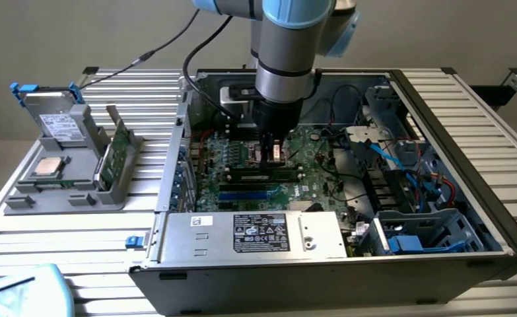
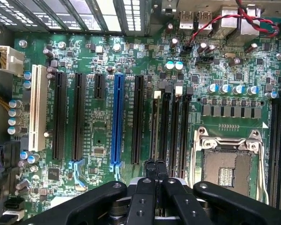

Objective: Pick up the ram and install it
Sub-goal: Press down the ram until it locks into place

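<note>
Wrist view: the gripper [image 2: 155, 171] is pinched shut over a memory slot [image 2: 165, 126]. Whether the ram is held cannot be told. A green stick [image 1: 115, 150] is seen racked at mid-left of the exterior view, well apart.

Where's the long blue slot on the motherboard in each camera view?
Exterior view: the blue slot lies between the claw and the silver box.
Wrist view: the blue slot stands among black slots, beyond the claw.
Shared landmark: the claw.

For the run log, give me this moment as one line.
gripper: shut, low over motherboard memory slots | ram in grip: cannot tell | holder: outside case, exterior view's left
</note>
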`<state>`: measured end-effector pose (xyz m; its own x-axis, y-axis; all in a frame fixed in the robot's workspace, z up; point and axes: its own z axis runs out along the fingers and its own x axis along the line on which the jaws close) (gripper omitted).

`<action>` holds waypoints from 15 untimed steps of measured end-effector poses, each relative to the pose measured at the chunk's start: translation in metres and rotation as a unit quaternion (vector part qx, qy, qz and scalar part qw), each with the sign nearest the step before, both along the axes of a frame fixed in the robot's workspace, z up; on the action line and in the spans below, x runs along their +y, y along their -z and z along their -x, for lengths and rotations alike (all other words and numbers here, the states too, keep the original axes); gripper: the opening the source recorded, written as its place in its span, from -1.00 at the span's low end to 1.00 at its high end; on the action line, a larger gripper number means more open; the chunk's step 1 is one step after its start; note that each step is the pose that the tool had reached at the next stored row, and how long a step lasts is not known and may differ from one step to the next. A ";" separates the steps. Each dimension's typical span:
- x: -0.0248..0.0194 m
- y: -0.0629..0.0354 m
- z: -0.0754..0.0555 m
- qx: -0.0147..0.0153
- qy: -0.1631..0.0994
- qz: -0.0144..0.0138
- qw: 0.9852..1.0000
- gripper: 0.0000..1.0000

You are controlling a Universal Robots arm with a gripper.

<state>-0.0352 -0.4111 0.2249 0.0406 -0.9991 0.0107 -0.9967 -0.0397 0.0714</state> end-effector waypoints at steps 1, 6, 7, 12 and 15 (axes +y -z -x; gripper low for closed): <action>0.0001 -0.0003 0.000 0.000 0.000 0.000 1.000 -0.79; 0.0001 -0.0163 -0.001 0.003 0.000 0.000 1.000 -0.79; 0.0001 -0.0181 -0.002 0.003 0.000 0.000 1.000 -0.79; 0.0001 -0.0209 -0.008 0.004 0.000 0.000 1.000 -0.79; 0.0001 -0.0210 -0.008 0.004 0.000 0.000 1.000 -0.79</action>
<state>-0.0274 -0.4110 0.2458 0.0409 -0.9991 0.0099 -0.9961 -0.0400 0.0789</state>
